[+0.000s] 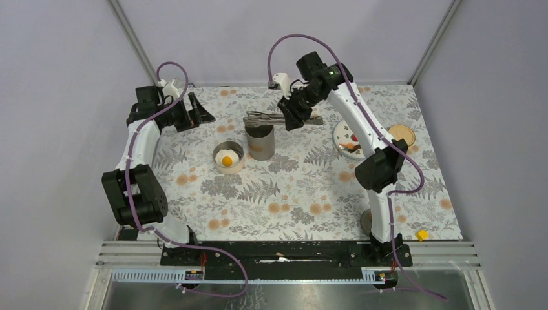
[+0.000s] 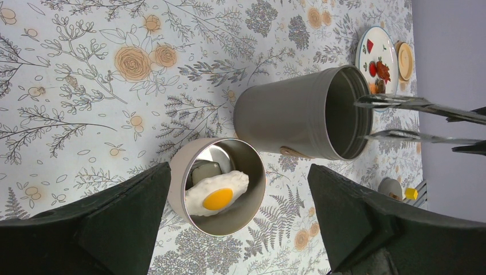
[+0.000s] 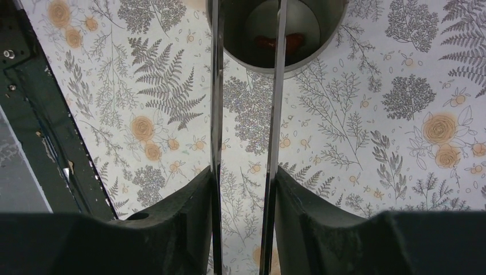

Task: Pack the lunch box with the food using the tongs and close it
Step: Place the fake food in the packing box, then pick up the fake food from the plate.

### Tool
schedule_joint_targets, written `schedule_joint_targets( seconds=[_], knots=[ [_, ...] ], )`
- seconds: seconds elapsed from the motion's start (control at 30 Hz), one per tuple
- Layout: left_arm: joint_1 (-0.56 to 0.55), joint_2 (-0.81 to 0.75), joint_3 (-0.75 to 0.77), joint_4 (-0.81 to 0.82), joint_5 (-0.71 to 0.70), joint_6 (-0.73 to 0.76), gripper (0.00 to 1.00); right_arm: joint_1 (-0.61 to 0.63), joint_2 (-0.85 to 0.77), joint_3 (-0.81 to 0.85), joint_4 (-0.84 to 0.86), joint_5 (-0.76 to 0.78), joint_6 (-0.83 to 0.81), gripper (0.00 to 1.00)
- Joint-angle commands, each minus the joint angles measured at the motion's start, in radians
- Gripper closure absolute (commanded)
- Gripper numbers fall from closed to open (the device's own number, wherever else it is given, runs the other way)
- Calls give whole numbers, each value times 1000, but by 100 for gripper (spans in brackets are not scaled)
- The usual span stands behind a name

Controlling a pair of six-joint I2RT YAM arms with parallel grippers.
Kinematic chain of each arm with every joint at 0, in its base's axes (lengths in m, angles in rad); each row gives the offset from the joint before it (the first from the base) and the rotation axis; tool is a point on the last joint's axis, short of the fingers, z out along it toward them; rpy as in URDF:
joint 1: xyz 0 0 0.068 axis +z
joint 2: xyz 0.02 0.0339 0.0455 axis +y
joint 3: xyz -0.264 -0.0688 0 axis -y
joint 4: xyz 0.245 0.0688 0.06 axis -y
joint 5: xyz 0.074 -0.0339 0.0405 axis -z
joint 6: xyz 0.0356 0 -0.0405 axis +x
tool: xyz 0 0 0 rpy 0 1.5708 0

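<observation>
My right fingers (image 3: pixel 172 229) gripped one tongs (image 3: pixel 216 86) over one tall tin (image 1: pixel 260 145), left fingers (image 2: pixel 114 229) released, one egg (image 2: pixel 218 195) in another tin (image 1: pixel 229 169).

Left jaws spread wide, right jaws clamped partway.

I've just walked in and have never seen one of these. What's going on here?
The right gripper is clamped on the tongs, with their tips over a tall grey container. A reddish piece lies at its bottom. The fried egg sits in the shorter tin beside it, and more pieces wait on the white plate. The left gripper hangs open, holding nothing.
</observation>
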Motion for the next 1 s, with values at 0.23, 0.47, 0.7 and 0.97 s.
schedule_joint_targets(
  seconds=[0.23,0.47,0.7,0.97],
  knots=[
    [5,-24,-1,26,31,10,1,-293,-187,-57,-16,-100,-33,55],
    [5,-32,-10,27,41,29,1,-511,-305,-289,-42,-4,-187,56],
    [5,-42,-18,27,45,30,1,-671,-432,-629,73,132,-274,56],
    [5,-40,-27,27,56,27,1,-793,-442,-785,155,212,-334,56]
  ],
)
